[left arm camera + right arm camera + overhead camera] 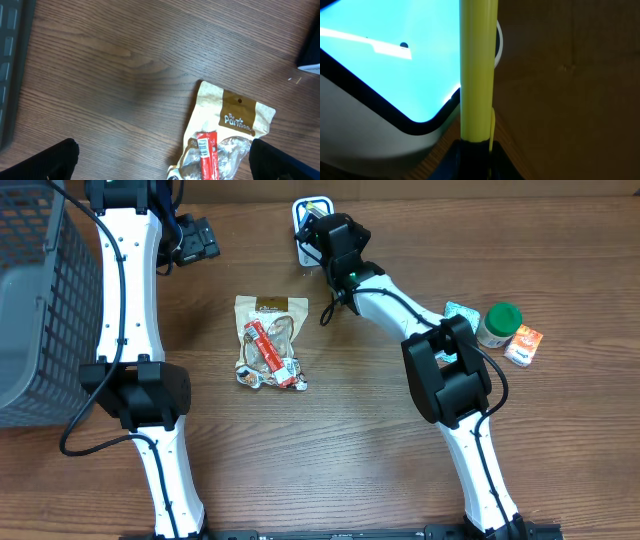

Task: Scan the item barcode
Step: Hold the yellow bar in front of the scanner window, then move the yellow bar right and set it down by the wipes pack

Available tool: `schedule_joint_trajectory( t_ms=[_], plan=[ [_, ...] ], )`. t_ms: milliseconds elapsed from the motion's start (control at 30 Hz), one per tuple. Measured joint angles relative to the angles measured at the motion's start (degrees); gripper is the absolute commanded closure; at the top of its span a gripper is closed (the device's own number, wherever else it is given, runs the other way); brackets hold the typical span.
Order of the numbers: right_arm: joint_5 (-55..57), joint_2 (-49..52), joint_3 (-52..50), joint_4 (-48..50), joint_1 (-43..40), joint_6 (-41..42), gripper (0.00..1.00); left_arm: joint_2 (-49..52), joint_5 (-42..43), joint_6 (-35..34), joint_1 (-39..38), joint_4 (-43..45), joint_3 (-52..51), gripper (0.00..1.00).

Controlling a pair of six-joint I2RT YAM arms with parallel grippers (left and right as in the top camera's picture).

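1. Yellow item (477, 70): your right tool (476, 155) is clamping one end, jaws nearly closed, beside the scanner (385, 65).
2. Be turning it slowly, presenting each face squarely to the glowing window.
3. Your left tool (165, 162) is hanging wide open, empty, over the bare table.

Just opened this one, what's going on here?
The right pincer is shut on a thin yellow item, holding it edge-on in front of the glowing blue window of the white scanner. The left pincer hangs open and empty over the wooden table. A tan snack pouch with a red packet on it lies mid-table, not held by either arm.
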Motion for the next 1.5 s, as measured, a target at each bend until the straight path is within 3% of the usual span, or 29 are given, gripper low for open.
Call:
schedule_joint_trajectory(
  t_ms=[267, 767, 1000, 1133, 1500],
  plan=[
    [0.44, -1.14, 0.0, -5.64, 0.94, 10.47, 0.96, 0.0, 0.02, 0.0, 0.0, 0.0, 0.0, 0.0],
    [-9.25, -27.17, 0.52, -48.78, -1.2, 30.62, 0.96, 0.0, 0.0, 0.0, 0.0, 0.0, 0.0, 0.0],
    [-18.78, -29.27, 0.52, -71.65, -8.59, 33.33, 0.96, 0.0, 0.0, 0.0, 0.0, 0.0, 0.0, 0.0],
    [-23.61, -29.2, -0.48, -76.85, -14.29, 34.47, 0.96, 0.0, 0.02, 0.0, 0.0, 0.02, 0.0, 0.0],
    [-27.58, -28.3, -6.67, -78.47, -26.03, 41.44, 0.96, 0.0, 0.02, 0.0, 0.0, 0.02, 0.0, 0.0]
  ],
)
